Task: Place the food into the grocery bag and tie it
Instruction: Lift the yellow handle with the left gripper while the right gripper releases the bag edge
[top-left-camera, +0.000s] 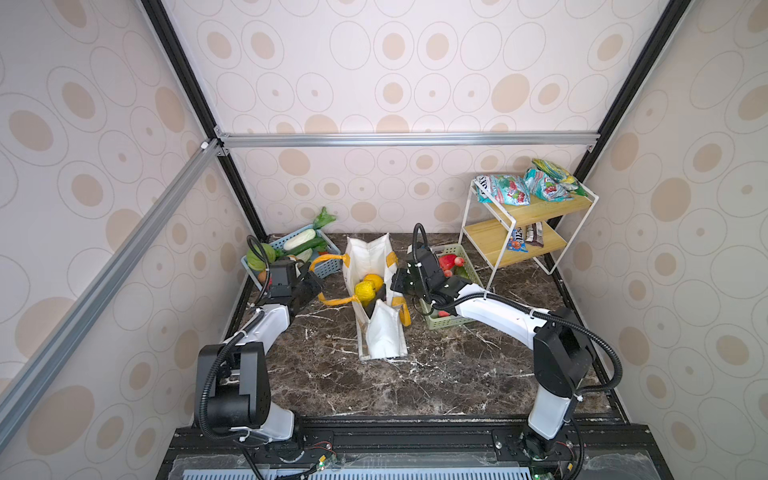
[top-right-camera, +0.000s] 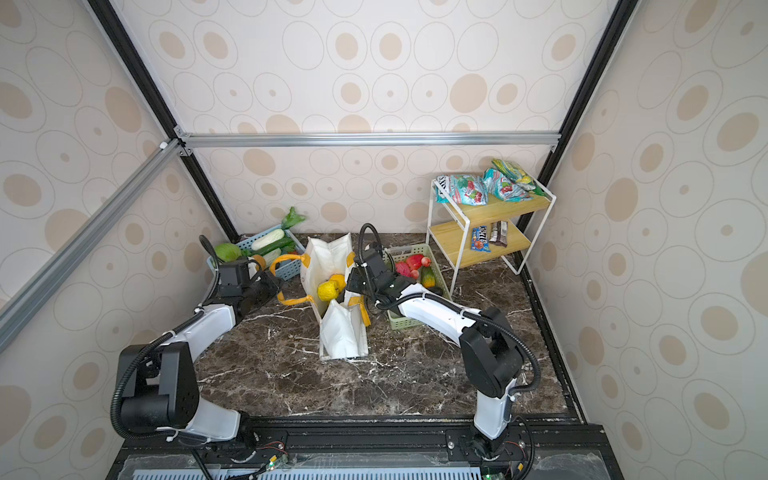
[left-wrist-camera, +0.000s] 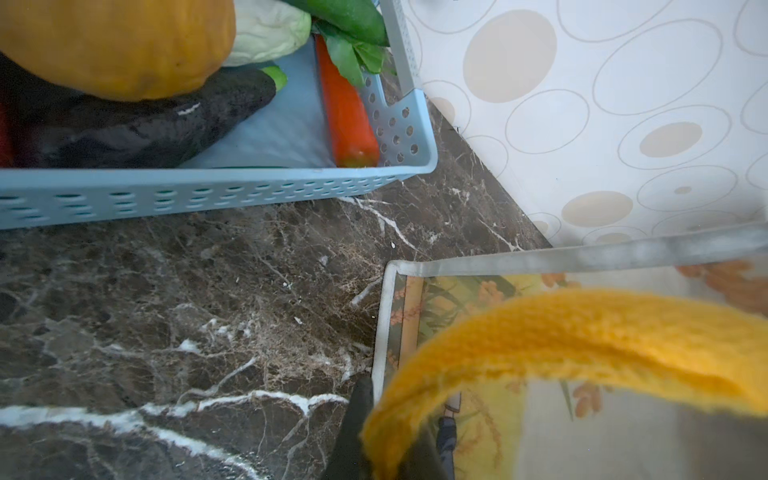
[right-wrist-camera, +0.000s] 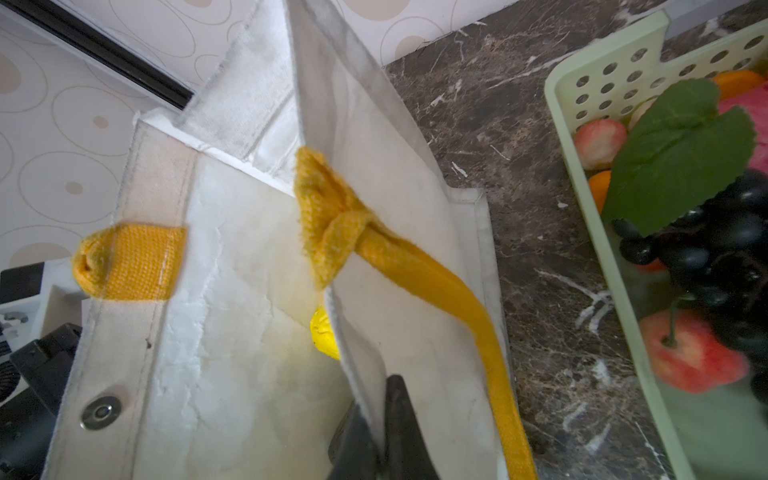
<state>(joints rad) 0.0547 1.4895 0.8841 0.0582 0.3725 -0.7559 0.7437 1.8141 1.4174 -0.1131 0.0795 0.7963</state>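
Right wrist — grocery bag (right-wrist-camera: 232, 270) within gripper (right-wrist-camera: 376, 403)

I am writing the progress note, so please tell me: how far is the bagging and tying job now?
Done: a yellow fruit and an orange lie inside the grocery bag. In hand: the left gripper is shut on one handle, the right gripper pinches the bag's wall. Left: the handles are not yet tied.

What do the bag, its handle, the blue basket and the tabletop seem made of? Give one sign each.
Bag: cream coated fabric; crinkles and stitched hems show.
Handle: yellow-orange woven webbing, fuzzy edges.
Blue basket: probably moulded plastic; smooth, slotted walls.
Tabletop: dark marble look, white veins; perhaps only a printed surface.
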